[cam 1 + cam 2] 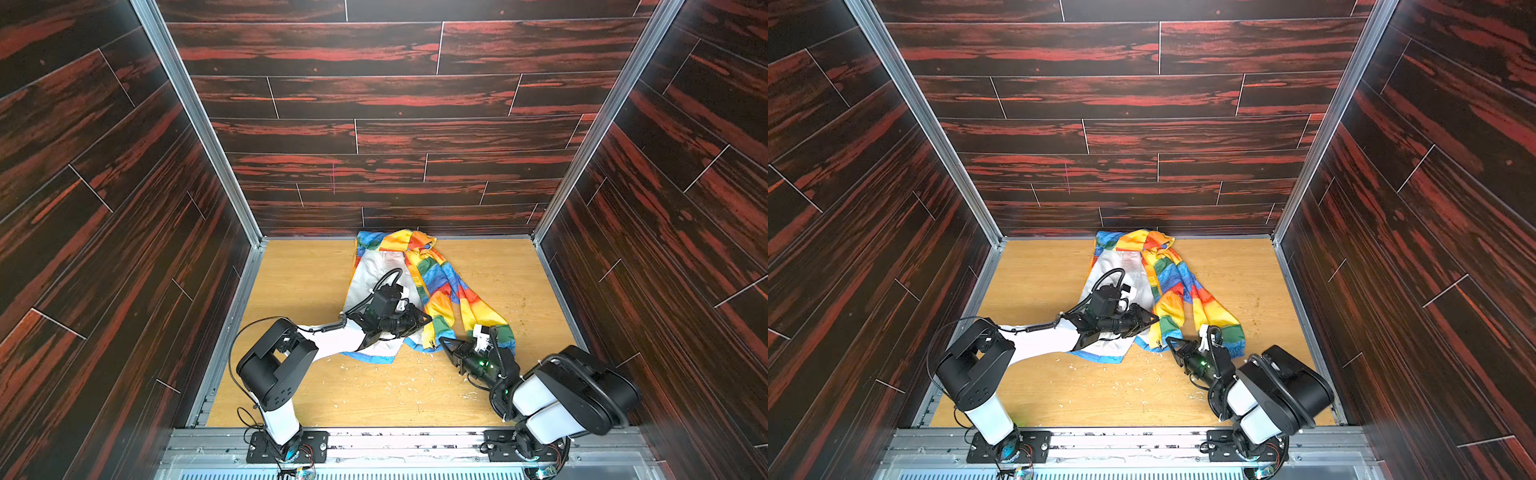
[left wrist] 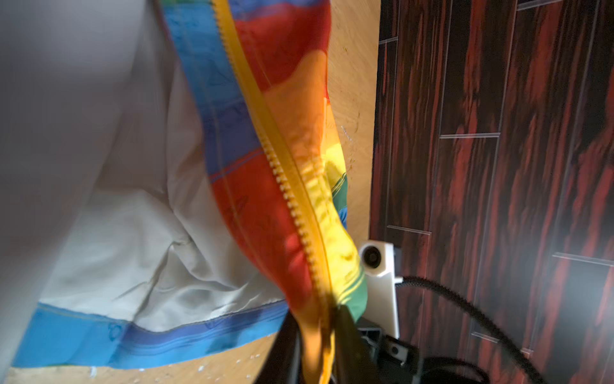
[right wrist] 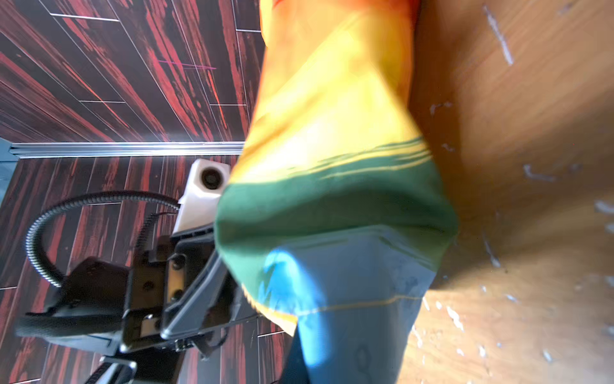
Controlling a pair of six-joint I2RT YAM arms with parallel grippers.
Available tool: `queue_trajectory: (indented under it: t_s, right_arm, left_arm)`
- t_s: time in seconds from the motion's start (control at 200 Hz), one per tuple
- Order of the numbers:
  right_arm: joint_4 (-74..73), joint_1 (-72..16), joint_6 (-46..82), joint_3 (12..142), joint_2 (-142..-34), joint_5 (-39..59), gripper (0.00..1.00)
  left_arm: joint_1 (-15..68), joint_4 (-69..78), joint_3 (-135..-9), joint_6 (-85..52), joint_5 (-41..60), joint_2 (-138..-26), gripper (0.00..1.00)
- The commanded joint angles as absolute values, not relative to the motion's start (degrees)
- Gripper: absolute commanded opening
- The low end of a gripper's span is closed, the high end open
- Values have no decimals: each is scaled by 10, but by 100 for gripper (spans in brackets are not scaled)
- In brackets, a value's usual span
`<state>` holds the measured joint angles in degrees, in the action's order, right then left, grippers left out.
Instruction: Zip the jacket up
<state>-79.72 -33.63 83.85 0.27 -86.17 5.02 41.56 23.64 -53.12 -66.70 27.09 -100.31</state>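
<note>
Top views, both: found one jacket (image 1: 432,286) sprawled open, toward the back of the one table (image 1: 299,282).
Counted one yellow zipper (image 2: 292,186), undone; two grippers at the near hem: right gripper (image 1: 442,341) pinched tight on fabric, left gripper (image 1: 427,319) straddling the zipper edge, grip unclear.

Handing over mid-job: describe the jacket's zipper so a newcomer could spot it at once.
On the light wooden table, the rainbow jacket lies near the back wall, white lining up. The zipper runs along the edge of its coloured front panel down to the near hem. It is the only yellow strip with teeth; the hem is smooth blue.
</note>
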Motion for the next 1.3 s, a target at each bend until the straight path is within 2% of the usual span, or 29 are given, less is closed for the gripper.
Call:
queue_trajectory:
  t_s: [0.0,0.095,0.326,0.391,0.631,0.671,0.731,0.751,0.756,0.761,0.801,0.842,0.912,0.987,1.097,1.297]
  right_arm:
    - [-733,-335,825,13,-813,52,0]
    - [-667,-335,812,28,-768,55,0]
    - [-513,-335,778,56,-663,49,0]
    - [-497,-334,775,57,-649,49,0]
    - [-476,-335,774,48,-624,44,0]
    - [-470,-335,766,50,-618,44,12]
    - [-441,-334,749,57,-604,45,37]
    - [-432,-335,740,61,-599,46,49]
    - [-426,-335,735,63,-596,46,56]
    - [-426,-335,735,63,-596,46,56]
    - [-396,-335,717,76,-584,46,81]
    - [-354,-335,692,94,-573,48,98]
    - [-267,-334,649,133,-555,44,99]
    - [-237,-334,626,146,-528,36,98]
    - [-133,-334,611,170,-478,-26,98]
    - [-182,-331,618,95,-348,-78,99]
  left_arm:
    - [414,328,-510,-692,289,-993,45]
    - [415,407,-489,-728,302,-1014,50]
    - [416,563,-467,-801,322,-1064,47]
    - [416,577,-472,-809,324,-1071,40]
    - [417,583,-488,-811,334,-1077,1]
    - [416,580,-489,-810,337,-1074,0]
    - [416,566,-491,-800,339,-1067,0]
    - [416,558,-492,-795,341,-1064,0]
    - [416,555,-492,-794,341,-1063,0]
    - [416,554,-492,-792,342,-1062,0]
    - [417,537,-496,-780,343,-1055,0]
    - [417,511,-500,-764,345,-1048,0]
    - [416,469,-511,-741,346,-1036,0]
    - [416,438,-524,-722,349,-1027,0]
    - [416,395,-541,-699,347,-1016,0]
    - [416,356,-576,-680,347,-1022,0]
